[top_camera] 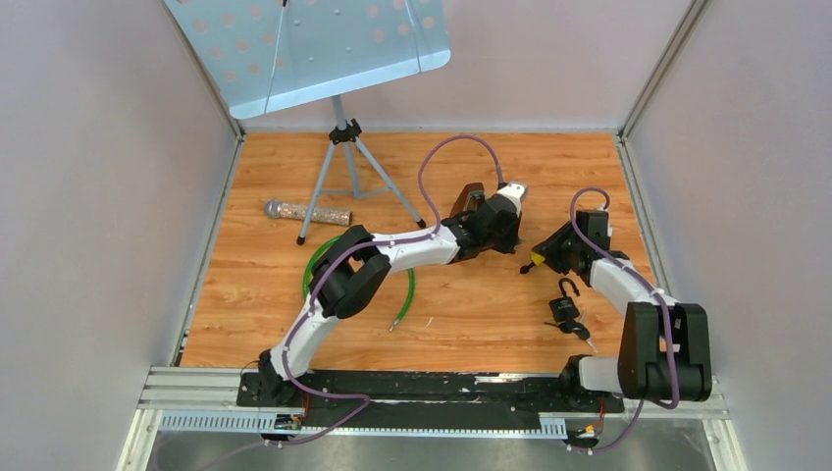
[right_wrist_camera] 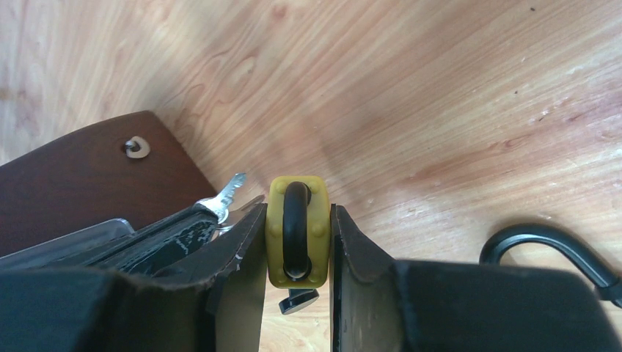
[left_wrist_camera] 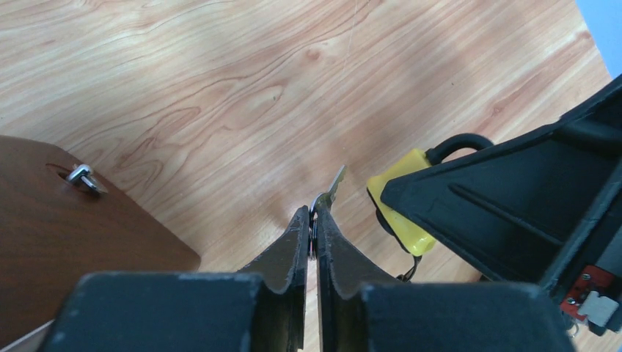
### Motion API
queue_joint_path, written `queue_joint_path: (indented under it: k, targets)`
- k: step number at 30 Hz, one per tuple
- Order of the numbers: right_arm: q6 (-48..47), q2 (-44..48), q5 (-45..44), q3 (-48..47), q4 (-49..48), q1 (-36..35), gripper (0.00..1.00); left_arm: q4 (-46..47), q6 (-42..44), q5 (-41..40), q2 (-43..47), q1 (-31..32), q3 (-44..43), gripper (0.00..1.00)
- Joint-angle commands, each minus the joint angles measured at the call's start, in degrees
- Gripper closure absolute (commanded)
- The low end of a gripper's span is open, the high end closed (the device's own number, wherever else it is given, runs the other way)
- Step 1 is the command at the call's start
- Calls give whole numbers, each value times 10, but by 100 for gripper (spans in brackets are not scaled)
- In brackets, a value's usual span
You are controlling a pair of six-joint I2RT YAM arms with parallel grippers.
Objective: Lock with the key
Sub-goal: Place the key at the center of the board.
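- A yellow plastic-cased padlock with a black shackle is clamped across its flat sides by the right gripper, whose jaws are narrow on the body. It sits right of centre and appears lifted off the wood-grain tabletop.
- The flat-side grip is judged to stop the body turning when the key is pushed in and twisted.
- A small silver metal key is pinched at its ring end by the left gripper, with the jaws almost together. The blade is left sticking out past the fingertips, free for insertion.
- The key tip is just beside the yellow padlock on its left and is not touching it, and another key, with a black head, is already in the lock.
- The keyway is not seen in any view, and whether the shackle is pressed home cannot be told.
- A dark brown wooden box with a small metal eyelet sits just left and far of both grippers and is not touched.
- A black metal padlock with its own keys lies on the table on the near side of the held lock, close to the right arm. Its shackle looks swung open, and it is not gripped.
- Inserting the silver key instead is judged to need fine alignment of the blade to the keyway. The key could rotate in the thin pinch if pushed off-axis.
- No brand, label or lettering can be read on the padlocks, key, box or arms.
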State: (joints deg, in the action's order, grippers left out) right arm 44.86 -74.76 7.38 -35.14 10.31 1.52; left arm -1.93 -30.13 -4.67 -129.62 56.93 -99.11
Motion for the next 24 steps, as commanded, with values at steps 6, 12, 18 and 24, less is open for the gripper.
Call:
queue_joint_path:
  k: [6, 12, 18, 24]
  targets:
    - [8, -39, 34, -14, -60, 4, 84, 56, -8, -27, -2, 9, 24, 59]
    - [19, -29, 11, -29, -11, 5, 62, 51, 13, -47, 21, 19, 36, 47]
    - [16, 12, -10, -50, 42, 11, 37, 45, 33, -58, 76, 37, 62, 46]
    - [13, 36, -53, -74, 127, 17, 28, 27, 27, -82, 146, 60, 128, 46]
